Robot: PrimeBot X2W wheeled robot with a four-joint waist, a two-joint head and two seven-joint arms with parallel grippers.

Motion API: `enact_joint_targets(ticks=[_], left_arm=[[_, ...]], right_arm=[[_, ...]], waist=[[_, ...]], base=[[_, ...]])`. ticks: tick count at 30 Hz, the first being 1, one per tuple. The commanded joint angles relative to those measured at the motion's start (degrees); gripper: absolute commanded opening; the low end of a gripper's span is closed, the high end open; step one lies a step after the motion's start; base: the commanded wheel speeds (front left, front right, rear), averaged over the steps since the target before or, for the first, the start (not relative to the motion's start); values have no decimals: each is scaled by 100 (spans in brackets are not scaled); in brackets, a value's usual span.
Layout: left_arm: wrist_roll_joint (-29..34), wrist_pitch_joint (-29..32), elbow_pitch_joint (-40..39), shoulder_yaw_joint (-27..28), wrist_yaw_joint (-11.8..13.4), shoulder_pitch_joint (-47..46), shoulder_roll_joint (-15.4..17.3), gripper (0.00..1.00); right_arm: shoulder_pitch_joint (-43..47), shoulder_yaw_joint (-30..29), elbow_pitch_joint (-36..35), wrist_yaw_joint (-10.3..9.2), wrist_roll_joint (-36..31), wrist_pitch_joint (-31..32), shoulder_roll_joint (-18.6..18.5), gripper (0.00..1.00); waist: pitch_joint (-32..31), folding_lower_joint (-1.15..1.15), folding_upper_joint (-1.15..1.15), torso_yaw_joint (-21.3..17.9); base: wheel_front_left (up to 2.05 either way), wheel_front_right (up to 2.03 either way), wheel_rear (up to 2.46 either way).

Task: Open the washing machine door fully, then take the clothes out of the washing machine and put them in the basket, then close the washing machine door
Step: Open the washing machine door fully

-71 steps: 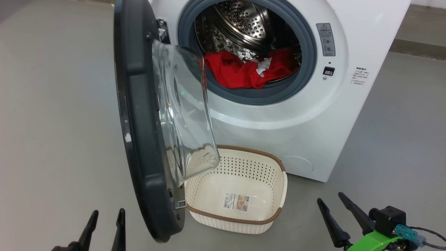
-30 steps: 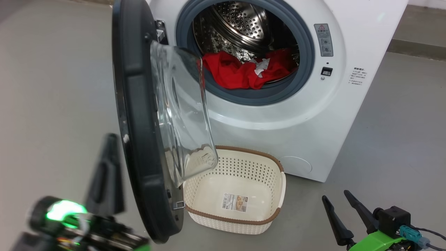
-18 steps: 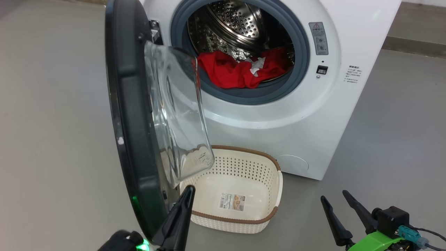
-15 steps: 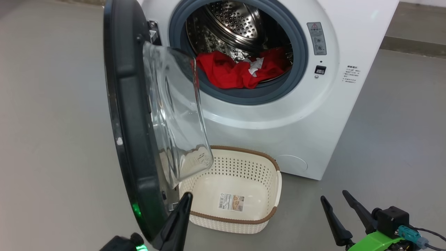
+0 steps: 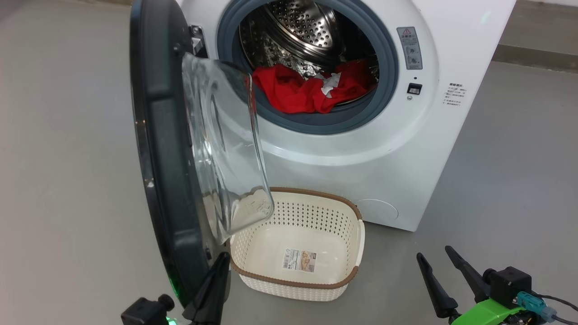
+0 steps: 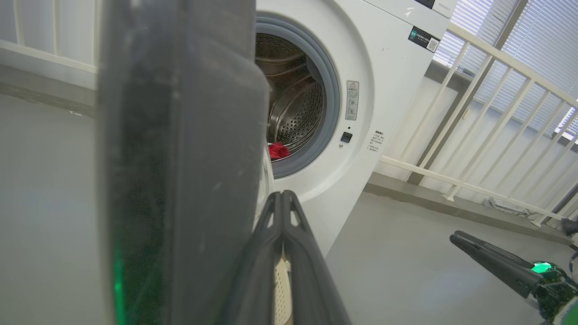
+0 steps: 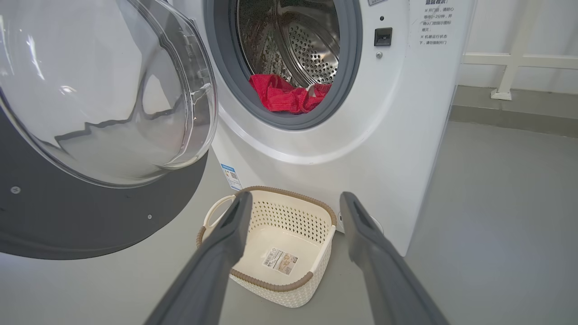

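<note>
**Nosing in at the door's bottom edge, left tool shut tight**

The left tool (image 5: 222, 262) is down low, its 2 fingers pressed flat together with nothing between them. Its tip is right by the bottom of the door (image 5: 158, 135), on the inner, glass side. Contact? Cannot tell from here. From the left wrist, that closed tip sits just beside the door's dark edge, with the washer's mouth beyond it.

The door stands swung out to the left of the washer (image 5: 361, 171), nearly edge-on to the head camera. Its glass bowl bulges toward the drum and crosses in front of the left side of the basket (image 5: 316, 212) in that view.

Over on the other side, the right tool (image 5: 434, 253) hangs low above the floor (image 5: 67, 180). Its fingers are spread wide, gripping nothing, well apart from the washer.

The clothes (image 5: 298, 92), red with a flash of white, lie heaped in the bottom of the drum against the grey ring. The basket sits on the floor just in front of the washer, below the opening, with a label sticker on its bottom.
</note>
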Motion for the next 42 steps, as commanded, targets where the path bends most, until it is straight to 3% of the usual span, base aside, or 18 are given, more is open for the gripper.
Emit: enact_joint_targets(ticks=[1, 13, 29, 42], left_arm=[[-77, -69, -70, 264, -16, -267, -23, 0], [18, -70, -17, 837, -16, -177, -4, 0], [156, -71, 31, 2243, -16, -154, 199, 0], [199, -71, 468, 3286, -16, -694, 520, 0]], right_arm=[[-68, 71, -153, 9, -27, -70, -69, 100], [-59, 16, -212, 9, -59, -70, -50, 100], [-204, 25, -269, 9, -136, -70, -20, 100], [-372, 26, -302, 9, -228, -70, -13, 100]], waist=[[5, 0, 0, 2], [54, 0, 0, 48], [297, 0, 0, 128], [599, 0, 0, 97]], base=[[0, 0, 0], [0, 0, 0], [0, 0, 0], [0, 0, 0]])
